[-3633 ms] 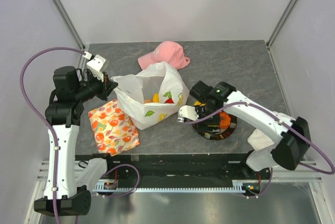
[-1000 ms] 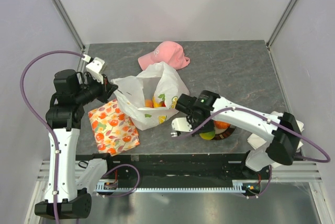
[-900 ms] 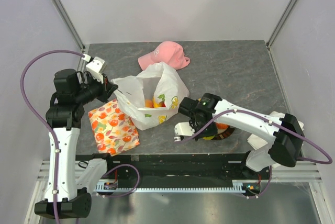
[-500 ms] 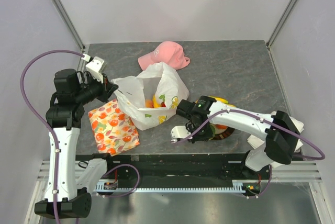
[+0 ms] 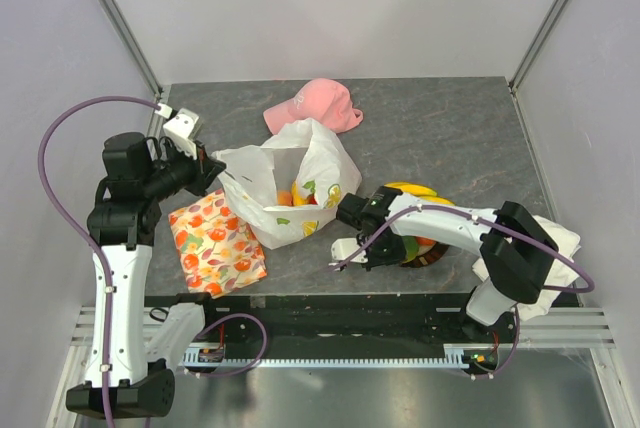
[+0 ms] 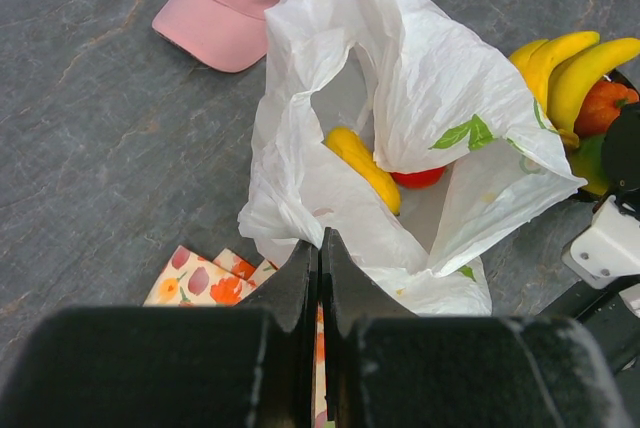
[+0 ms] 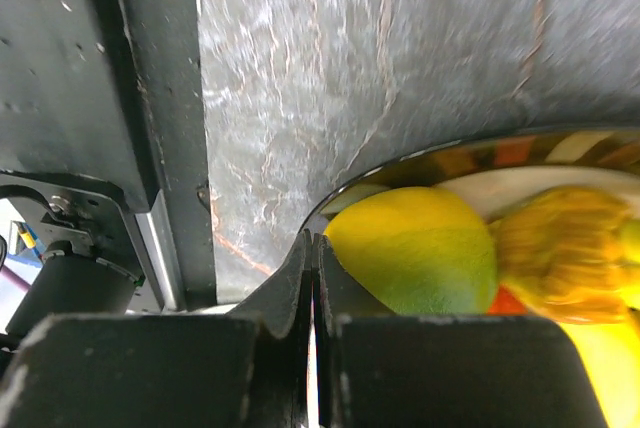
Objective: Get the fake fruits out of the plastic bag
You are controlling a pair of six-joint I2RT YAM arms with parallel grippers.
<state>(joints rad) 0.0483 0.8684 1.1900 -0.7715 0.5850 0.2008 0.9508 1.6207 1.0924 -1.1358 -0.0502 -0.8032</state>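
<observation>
The white plastic bag (image 5: 290, 183) stands open mid-table. My left gripper (image 6: 320, 240) is shut on its near-left rim and holds it up; in the top view this gripper (image 5: 212, 170) is at the bag's left edge. Inside the bag lie a yellow banana (image 6: 365, 163) and a red fruit (image 6: 420, 178). Right of the bag a dark plate (image 5: 432, 256) carries bananas (image 5: 408, 189), an orange fruit (image 6: 605, 108) and a yellow-green fruit (image 7: 420, 248). My right gripper (image 7: 315, 243) is shut on nothing, low at the plate's rim (image 7: 400, 163) beside the yellow-green fruit.
A pink cap (image 5: 315, 103) lies behind the bag. An orange-flowered cloth (image 5: 215, 240) lies flat under my left gripper, near the front-left. A white cloth (image 5: 548, 236) sits at the right edge under my right arm. The table's front rail (image 7: 150, 148) is just beside my right gripper.
My right arm has come down and turned a little at the plate's near edge, uncovering the bananas. My left arm and the bag have not moved.
</observation>
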